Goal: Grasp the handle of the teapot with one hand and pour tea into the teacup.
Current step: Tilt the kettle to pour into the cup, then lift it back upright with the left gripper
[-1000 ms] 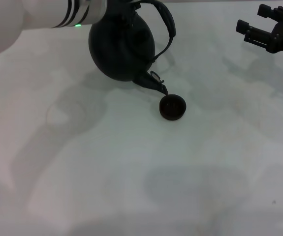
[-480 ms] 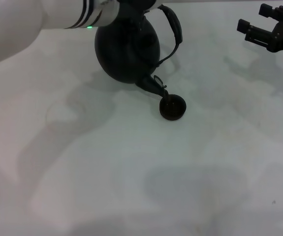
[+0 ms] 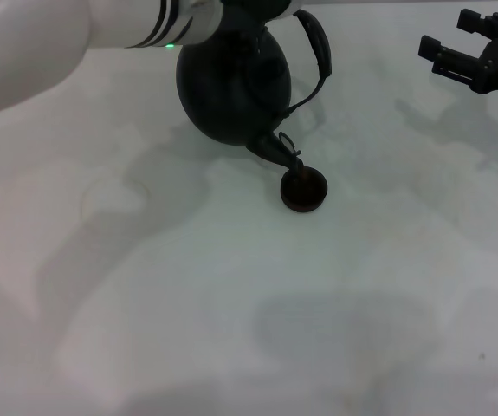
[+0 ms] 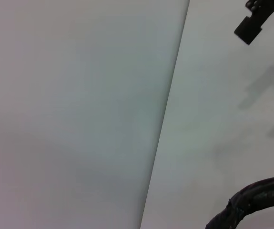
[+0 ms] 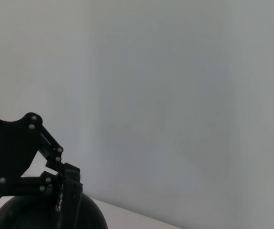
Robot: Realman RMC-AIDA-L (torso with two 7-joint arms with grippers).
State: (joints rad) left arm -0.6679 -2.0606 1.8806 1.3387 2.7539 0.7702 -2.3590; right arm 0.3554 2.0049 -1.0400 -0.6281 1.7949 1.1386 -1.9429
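One teapot [image 3: 231,82], tilted further, spout now over teacup [image 3: 304,191].
Shifted right across the last second, spout tip brought from beside the cup's left rim to above its mouth; pouring judged under way. Held aloft near top centre by left gripper [image 5: 63,191], clamped on the handle [image 3: 317,48]. Cup resting on white table [image 3: 231,303], centre. Right gripper [image 3: 469,52] parked far right, fingers spread, well apart.

Matt black teapot [image 3: 231,82]; rough, wrapped-looking handle [image 3: 318,48]; dark matt teacup [image 3: 304,191]; smooth pale table [image 3: 231,303].
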